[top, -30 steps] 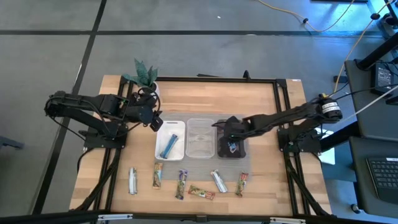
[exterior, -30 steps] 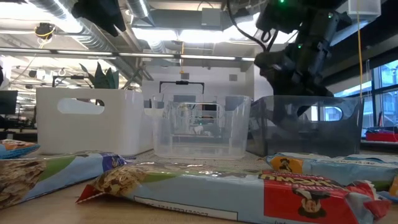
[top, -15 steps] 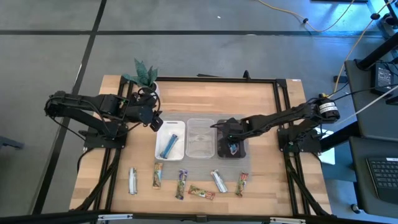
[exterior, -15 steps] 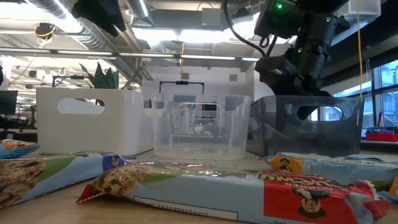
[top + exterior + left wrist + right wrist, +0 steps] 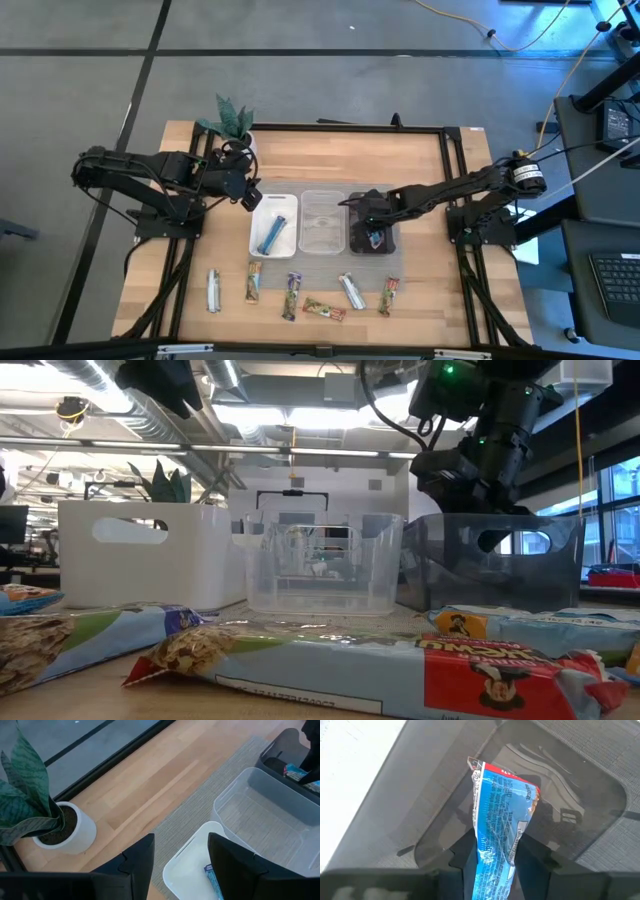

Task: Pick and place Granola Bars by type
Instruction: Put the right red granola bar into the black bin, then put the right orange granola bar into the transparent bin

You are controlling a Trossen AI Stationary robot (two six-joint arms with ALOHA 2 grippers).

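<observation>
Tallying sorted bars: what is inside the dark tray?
One bar hangs in the dark tray, pinched by the shut right gripper. The floor shows bare around it; directly beneath is covered.
</observation>
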